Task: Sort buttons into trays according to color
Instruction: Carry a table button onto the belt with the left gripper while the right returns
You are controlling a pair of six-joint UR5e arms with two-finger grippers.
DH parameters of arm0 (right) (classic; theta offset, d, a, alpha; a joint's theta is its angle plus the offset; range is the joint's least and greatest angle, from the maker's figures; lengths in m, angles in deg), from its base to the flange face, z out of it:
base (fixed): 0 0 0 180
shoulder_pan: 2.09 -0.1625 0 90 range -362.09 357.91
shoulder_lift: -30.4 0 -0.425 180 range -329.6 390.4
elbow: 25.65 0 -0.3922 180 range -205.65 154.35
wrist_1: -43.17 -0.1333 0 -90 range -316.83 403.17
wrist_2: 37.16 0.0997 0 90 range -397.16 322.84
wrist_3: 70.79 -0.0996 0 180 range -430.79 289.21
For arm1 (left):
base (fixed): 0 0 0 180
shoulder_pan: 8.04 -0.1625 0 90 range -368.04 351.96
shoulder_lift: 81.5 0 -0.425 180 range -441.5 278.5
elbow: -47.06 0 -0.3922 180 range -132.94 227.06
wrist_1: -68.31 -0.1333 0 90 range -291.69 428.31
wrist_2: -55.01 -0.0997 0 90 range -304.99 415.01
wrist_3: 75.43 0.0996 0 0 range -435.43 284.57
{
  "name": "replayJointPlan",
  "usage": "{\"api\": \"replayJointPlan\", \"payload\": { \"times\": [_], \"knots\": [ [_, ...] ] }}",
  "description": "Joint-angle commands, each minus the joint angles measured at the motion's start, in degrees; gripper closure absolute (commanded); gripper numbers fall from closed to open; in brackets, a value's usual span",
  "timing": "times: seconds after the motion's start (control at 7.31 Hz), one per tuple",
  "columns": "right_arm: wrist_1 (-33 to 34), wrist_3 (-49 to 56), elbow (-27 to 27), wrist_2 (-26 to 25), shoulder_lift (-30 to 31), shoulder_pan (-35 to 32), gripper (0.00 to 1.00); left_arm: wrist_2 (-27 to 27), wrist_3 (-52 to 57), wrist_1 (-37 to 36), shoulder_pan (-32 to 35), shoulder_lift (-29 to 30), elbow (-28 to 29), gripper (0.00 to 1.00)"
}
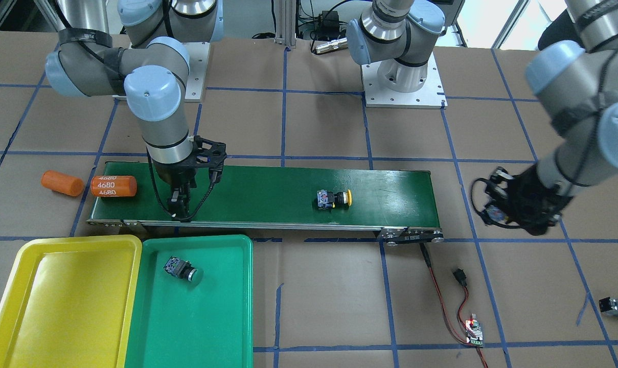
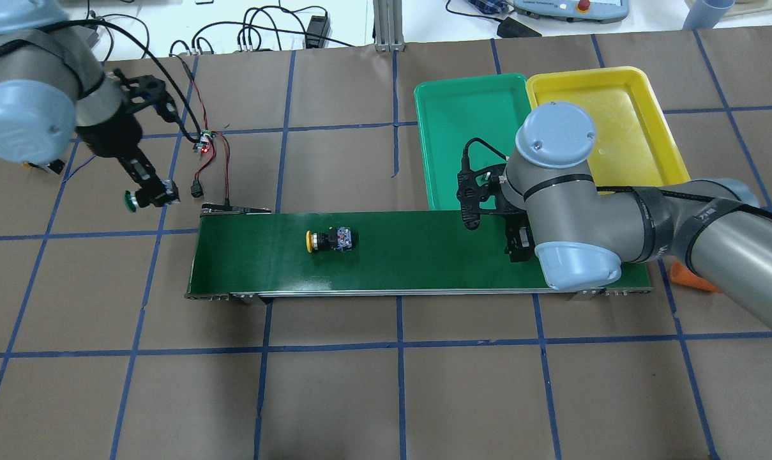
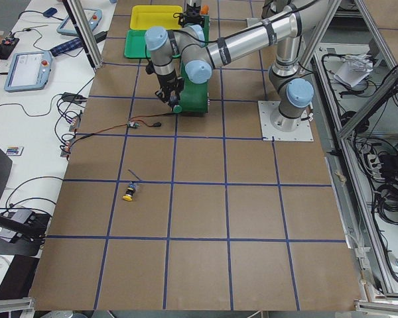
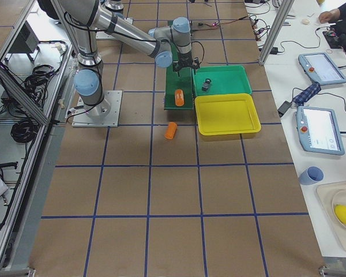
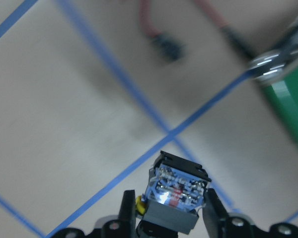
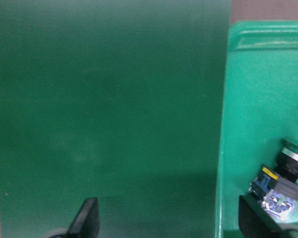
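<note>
One green button lies in the green tray, near the spread, empty right end effector. The left end effector pinches the second green button. Neither yellow one has reached the yellow tray: a yellow button sits on the belt between the end effectors, and another yellow button on the counter beyond the left one.

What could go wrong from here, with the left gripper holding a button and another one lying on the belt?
1. The left gripper pinches the green button near its fingertips, off the end of the belt; it may slip and drop.
2. The orange cylinder lies on the belt close beside the open right gripper but should not hinder its pick of the yellow button mid-belt.
</note>
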Motion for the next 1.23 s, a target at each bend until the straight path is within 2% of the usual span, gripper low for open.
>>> {"api": "replayJointPlan", "payload": {
  "times": [0.0,0.27,0.41,0.55,0.82,0.96,1.09],
  "knots": [
    [-4.43,0.02,-1.15,-0.12,0.24,-0.85,0.0,-3.05,-1.49,-12.81,11.66,-3.39,-13.56,1.0],
    [-13.53,0.11,-2.21,-0.12,0.5,-0.24,0.0,-2.61,-0.61,-16.46,14.86,-3.05,-14.68,1.0],
    [-14.19,-0.06,-2.57,-0.55,0.76,0.2,0.0,-2.43,-0.7,-17.77,15.04,-2.43,-15.02,0.37],
    [-13.85,-0.15,-2.22,-3.08,1.37,0.9,0.0,-2.61,-1.48,-17.79,15.3,-2.68,-15.37,0.0],
    [-13.58,-4.62,-1.17,-3.19,1.47,1.35,0.0,-3.13,-1.57,-14.91,11.38,-5.31,-12.05,0.0],
    [-13.4,-4.55,-0.9,-3.19,1.47,1.43,0.01,-3.05,-2.97,-12.1,2.47,-4.37,-9.08,0.0],
    [-12.36,-3.94,-1.25,-3.46,1.47,1.96,0.01,-0.61,-1.68,-10.33,-8.75,-2.44,-6.26,0.0]
  ]
}}
